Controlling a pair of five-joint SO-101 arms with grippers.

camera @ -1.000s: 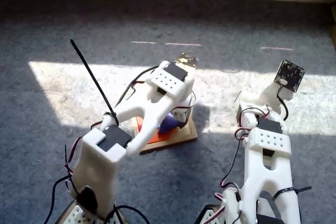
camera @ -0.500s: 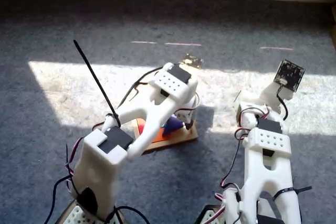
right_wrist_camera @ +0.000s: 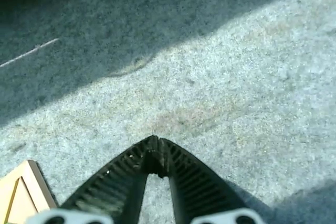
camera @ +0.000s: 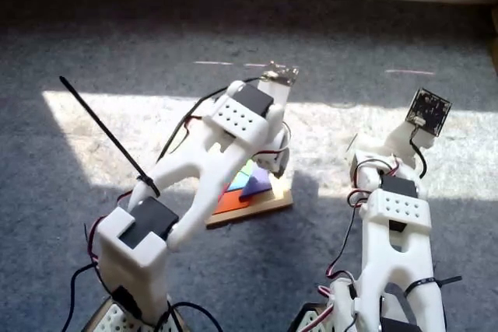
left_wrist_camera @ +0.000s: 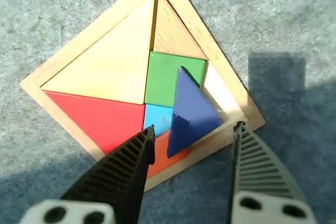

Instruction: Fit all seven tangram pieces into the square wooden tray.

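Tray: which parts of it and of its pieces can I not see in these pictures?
High view: the left arm covers most of the tray.
Left wrist view: the tilted blue triangle hides part of the slot beneath it.
Right wrist view: the edge cuts the tray to one corner.

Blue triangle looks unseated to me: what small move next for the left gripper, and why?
Probably lower the open left gripper and nudge the blue triangle flat: it lies tilted over the wooden tray's bare gap, overlapping the green square.
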